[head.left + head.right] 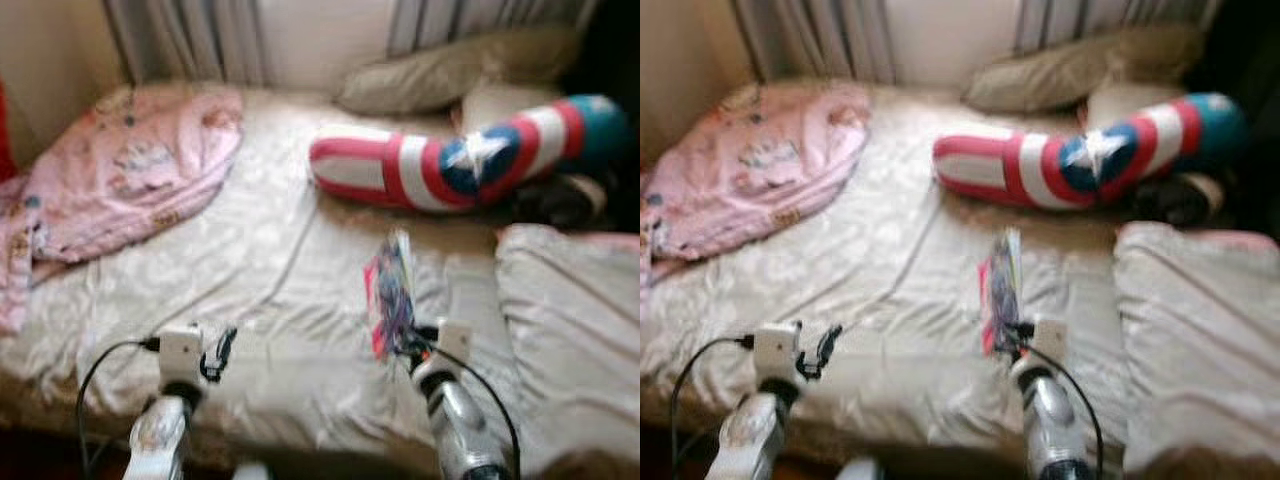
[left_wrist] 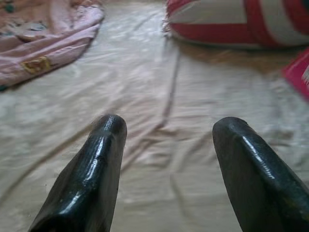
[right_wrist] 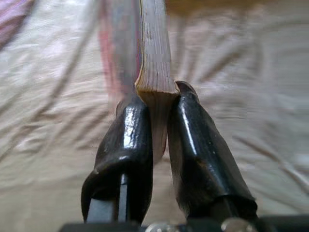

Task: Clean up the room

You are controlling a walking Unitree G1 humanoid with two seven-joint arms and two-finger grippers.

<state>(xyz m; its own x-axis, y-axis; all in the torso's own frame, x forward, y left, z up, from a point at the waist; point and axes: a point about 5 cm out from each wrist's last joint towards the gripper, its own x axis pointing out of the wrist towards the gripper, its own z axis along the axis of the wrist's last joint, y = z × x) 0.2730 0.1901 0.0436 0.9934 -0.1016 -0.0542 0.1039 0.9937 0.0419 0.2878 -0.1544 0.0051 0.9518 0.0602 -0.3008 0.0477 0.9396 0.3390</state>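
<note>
Nearest the camera, both silver arms reach forward over the near edge of the bed [image 1: 300, 330], which is covered in a wrinkled cream satin sheet. The left gripper [image 1: 218, 352] hovers well above the sheet near the near edge, its two black fingers [image 2: 91, 169] spread well apart with nothing between them; the bare sheet shows in the gap. The right gripper [image 1: 408, 338] is raised a little farther in, toward the middle of the bed, and its fingers [image 3: 130, 145] are pressed tight on the lower end of a thin book [image 1: 390, 290] with a red and multicoloured cover. The book stands on edge, rising upright from the fingertips, its pale page block facing the wrist camera and its cover to one side. To the right of that arm, a folded pale blanket [image 1: 570, 320] lies along the bed's right edge. Farther in, on the left side, a crumpled pink quilt [image 1: 130, 170] with a printed pattern is heaped toward the far left corner. Across the far right lies a long curved cushion [image 1: 460, 160] in red and white stripes with a blue patch and white star. Behind it, against the far edge, rests an olive pillow [image 1: 440, 70], and grey curtains [image 1: 200, 35] hang beyond.
</note>
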